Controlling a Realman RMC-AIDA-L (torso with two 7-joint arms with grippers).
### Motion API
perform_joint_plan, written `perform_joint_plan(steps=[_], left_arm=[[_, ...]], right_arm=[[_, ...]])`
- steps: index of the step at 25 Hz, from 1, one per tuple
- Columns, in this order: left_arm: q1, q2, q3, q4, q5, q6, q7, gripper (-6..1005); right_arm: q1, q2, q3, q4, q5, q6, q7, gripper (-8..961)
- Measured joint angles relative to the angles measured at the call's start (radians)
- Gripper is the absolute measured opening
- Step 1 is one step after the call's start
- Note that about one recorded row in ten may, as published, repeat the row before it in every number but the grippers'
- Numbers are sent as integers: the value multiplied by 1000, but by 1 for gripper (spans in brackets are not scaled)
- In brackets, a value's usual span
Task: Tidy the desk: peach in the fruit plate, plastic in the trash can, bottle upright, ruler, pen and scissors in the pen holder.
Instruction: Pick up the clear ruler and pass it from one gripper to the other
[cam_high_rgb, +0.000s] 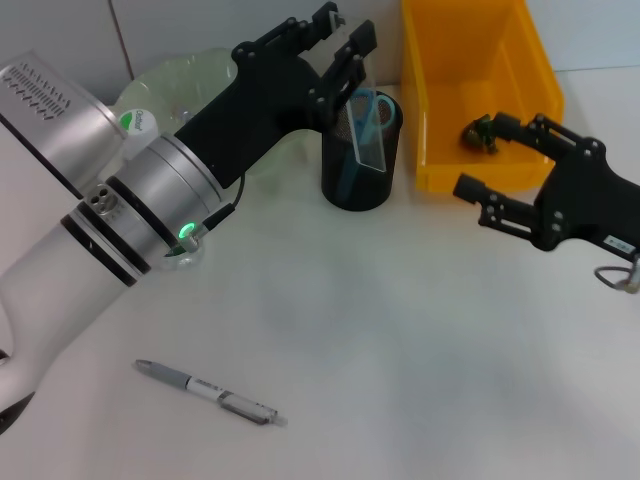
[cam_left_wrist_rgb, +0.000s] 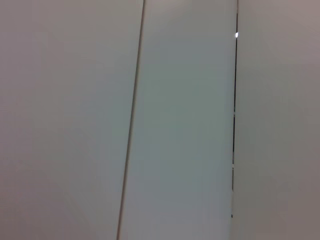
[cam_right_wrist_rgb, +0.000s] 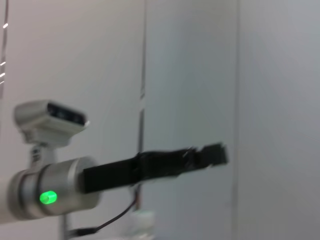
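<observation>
The black mesh pen holder (cam_high_rgb: 358, 175) stands on the white desk (cam_high_rgb: 400, 340) and holds the light blue scissors (cam_high_rgb: 376, 106). My left gripper (cam_high_rgb: 347, 25) holds the clear ruler just above it, and also shows in the right wrist view (cam_right_wrist_rgb: 200, 155). The pen (cam_high_rgb: 208, 390) lies on the desk at the front left. The orange-yellow trash can (cam_high_rgb: 440, 60) holds a dark crumpled piece of plastic (cam_high_rgb: 480, 135). My right gripper (cam_high_rgb: 488, 157) is open and empty at the can's front right corner. The fruit plate (cam_high_rgb: 185, 80) and the bottle (cam_high_rgb: 138, 122) are partly hidden behind my left arm. The peach is hidden.
My left arm reaches across the left half of the desk, from the front left to the pen holder. The trash can stands right beside the pen holder. A white panelled wall (cam_left_wrist_rgb: 180, 120) closes off the back.
</observation>
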Motion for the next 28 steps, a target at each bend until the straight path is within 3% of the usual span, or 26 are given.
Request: perform_joint_plan(steps=[6,12,28], left_arm=[[33,0,22,76,3,-58,25,383],[51,0,45,142,6,-148,77,383],[57,0,54,158,3,-174,116,383]], right_arm=[[65,1,-1,170,116,43,-217,798],[157,2,1,287,133,96,-331,798],[260,3,0,386,136,219,-355,799]])
